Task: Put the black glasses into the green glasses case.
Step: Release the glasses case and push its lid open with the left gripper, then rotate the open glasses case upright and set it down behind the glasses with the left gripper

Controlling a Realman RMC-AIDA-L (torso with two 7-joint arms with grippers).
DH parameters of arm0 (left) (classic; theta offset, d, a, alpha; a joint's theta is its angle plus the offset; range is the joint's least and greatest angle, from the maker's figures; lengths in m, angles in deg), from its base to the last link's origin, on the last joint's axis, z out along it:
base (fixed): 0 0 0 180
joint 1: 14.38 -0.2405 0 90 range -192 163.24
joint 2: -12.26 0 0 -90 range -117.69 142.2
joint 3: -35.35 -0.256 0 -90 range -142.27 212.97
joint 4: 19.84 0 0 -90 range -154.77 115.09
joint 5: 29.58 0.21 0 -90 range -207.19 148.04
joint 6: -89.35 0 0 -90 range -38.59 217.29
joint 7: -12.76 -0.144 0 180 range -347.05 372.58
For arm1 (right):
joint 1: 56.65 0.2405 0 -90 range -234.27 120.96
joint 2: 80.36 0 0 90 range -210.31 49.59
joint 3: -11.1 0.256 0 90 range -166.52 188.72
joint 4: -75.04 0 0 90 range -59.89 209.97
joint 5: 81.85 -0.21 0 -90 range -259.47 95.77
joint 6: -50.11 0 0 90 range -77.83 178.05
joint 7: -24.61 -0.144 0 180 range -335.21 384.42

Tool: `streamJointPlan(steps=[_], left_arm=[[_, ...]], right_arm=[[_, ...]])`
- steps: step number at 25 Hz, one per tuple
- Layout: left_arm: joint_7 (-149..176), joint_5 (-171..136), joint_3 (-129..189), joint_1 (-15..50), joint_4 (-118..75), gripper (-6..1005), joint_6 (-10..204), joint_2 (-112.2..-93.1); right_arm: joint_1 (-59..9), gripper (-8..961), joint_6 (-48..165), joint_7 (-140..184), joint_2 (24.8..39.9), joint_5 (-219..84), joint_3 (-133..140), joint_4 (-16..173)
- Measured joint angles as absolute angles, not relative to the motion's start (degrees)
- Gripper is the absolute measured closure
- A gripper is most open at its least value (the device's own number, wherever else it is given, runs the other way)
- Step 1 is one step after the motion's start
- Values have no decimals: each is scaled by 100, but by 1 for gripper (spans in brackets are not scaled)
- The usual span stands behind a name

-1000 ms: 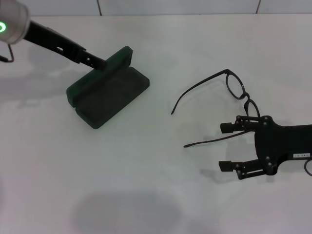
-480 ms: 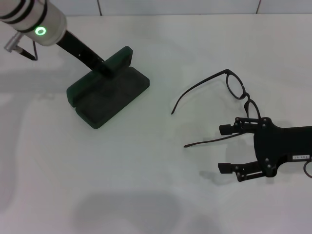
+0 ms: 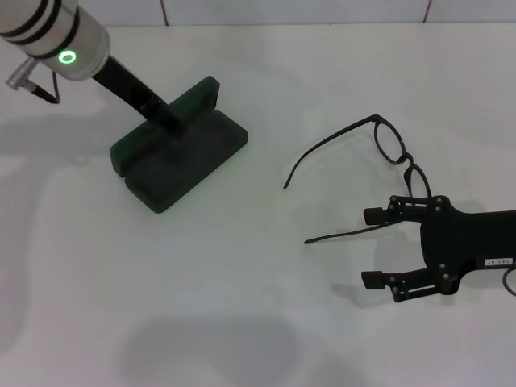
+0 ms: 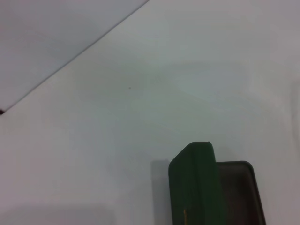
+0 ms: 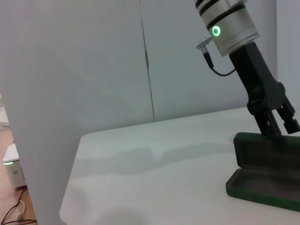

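The green glasses case point(image 3: 173, 157) lies open at the left of the white table, its lid point(image 3: 200, 98) standing upright. It also shows in the left wrist view point(image 4: 194, 187) and the right wrist view point(image 5: 267, 183). My left gripper point(image 3: 172, 121) is at the lid's top edge, open; in the right wrist view point(image 5: 280, 125) its two fingers stand apart above the lid. The black glasses point(image 3: 391, 145) lie unfolded at the right. My right gripper point(image 3: 376, 246) is open just in front of them, and one temple arm point(image 3: 339, 235) runs by its upper finger.
The white table point(image 3: 258, 306) carries only the case and the glasses. A wall rises behind the table's far edge point(image 3: 290, 22). In the right wrist view the table's side edge point(image 5: 70, 183) drops to the floor, where a small white device point(image 5: 11, 171) stands.
My left arm has swung in over the case, its wrist now nearer the lid. My right gripper has stayed where it was. The glasses and the case have not moved.
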State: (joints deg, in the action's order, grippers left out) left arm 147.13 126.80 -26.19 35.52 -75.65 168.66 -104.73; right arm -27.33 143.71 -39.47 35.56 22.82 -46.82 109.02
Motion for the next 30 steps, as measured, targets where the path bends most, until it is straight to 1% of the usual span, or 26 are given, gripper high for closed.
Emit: streamJointPlan(steps=[5,10,15,24,30], left_arm=[[14693,12684,-2783,3528,-7552,147,16846,-10510],[14644,12688,-3047,3483,-7616,315,16826,-10556],[14608,12681,-3050,3367,-7857,557,16792,-10608],[14568,12655,-3051,3361,-7872,761,16809,-10607],[13985,12457,-3017,3309,-8034,779,16912,-10604]], right_arm=[[-2739,96,14354,-3947,3557,2283,-4682,10879],[-2739,97,14343,-3947,3557,2288,-4682,10844],[-2745,98,14337,-3947,3556,2304,-4682,10843],[-2756,100,14341,-3947,3547,2299,-4682,10843],[-2765,101,14351,-3947,3547,2296,-4682,10844]])
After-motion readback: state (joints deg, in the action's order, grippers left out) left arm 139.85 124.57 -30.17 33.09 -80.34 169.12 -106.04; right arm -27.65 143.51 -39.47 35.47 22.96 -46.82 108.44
